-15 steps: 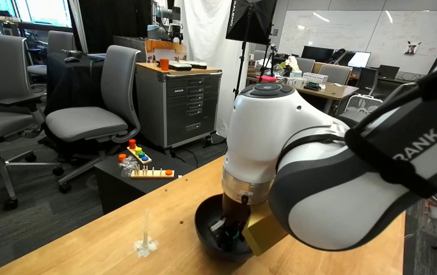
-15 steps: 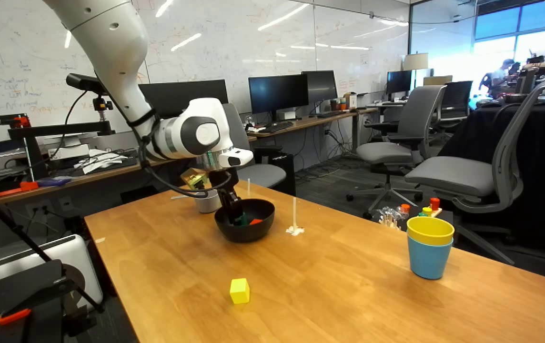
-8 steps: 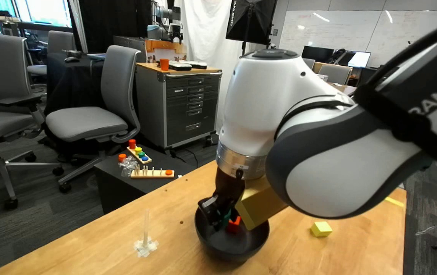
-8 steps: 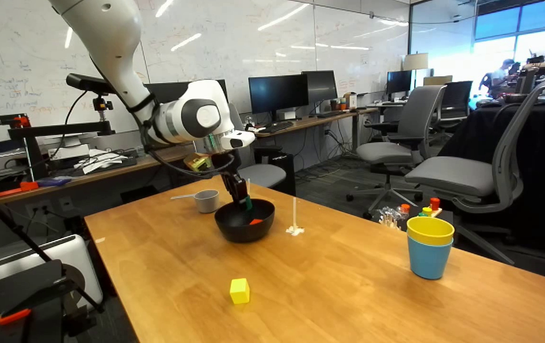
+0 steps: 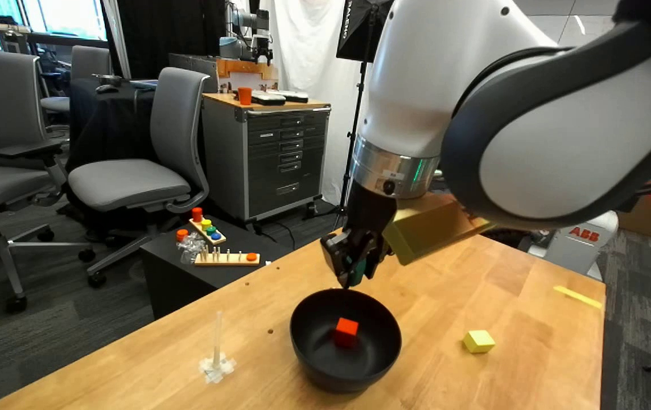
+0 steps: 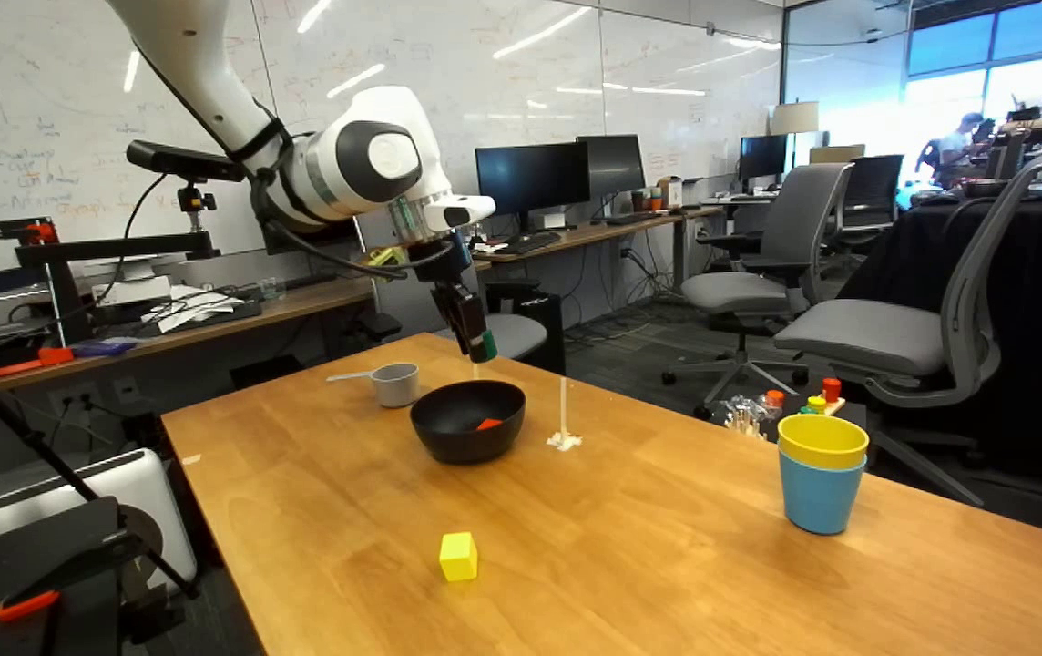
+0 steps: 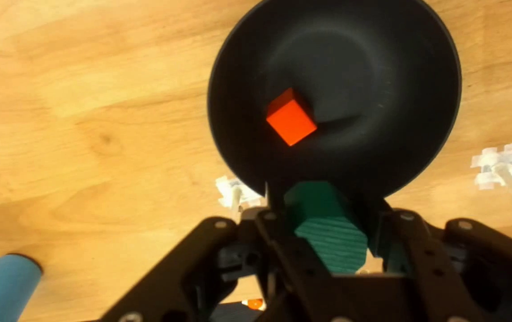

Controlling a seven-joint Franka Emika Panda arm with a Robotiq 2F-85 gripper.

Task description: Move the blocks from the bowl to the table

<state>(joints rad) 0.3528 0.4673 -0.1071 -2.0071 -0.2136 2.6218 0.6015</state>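
My gripper [image 5: 354,278] is shut on the green block [image 7: 334,243] and holds it in the air above the black bowl [image 5: 343,377]. The green block also shows at the fingertips in an exterior view [image 6: 488,346]. The red block [image 5: 346,332] lies inside the bowl. It also shows in the wrist view [image 7: 292,121], toward one side of the bowl's inside. The yellow block [image 6: 458,557] sits on the tan wooden table [image 6: 630,547], apart from the bowl. It is out of view in the wrist view.
A grey measuring cup [image 6: 395,386] stands beside the bowl. A thin upright stick [image 6: 564,412] is taped to the table near the bowl. A yellow-and-blue cup [image 6: 822,474] stands farther along. A low black stand [image 5: 246,275] with peg toys is beyond the table edge.
My gripper has risen out of the bowl with the green block between its fingers. The red block in the bowl is now uncovered to view. The bowl and yellow block have not moved.
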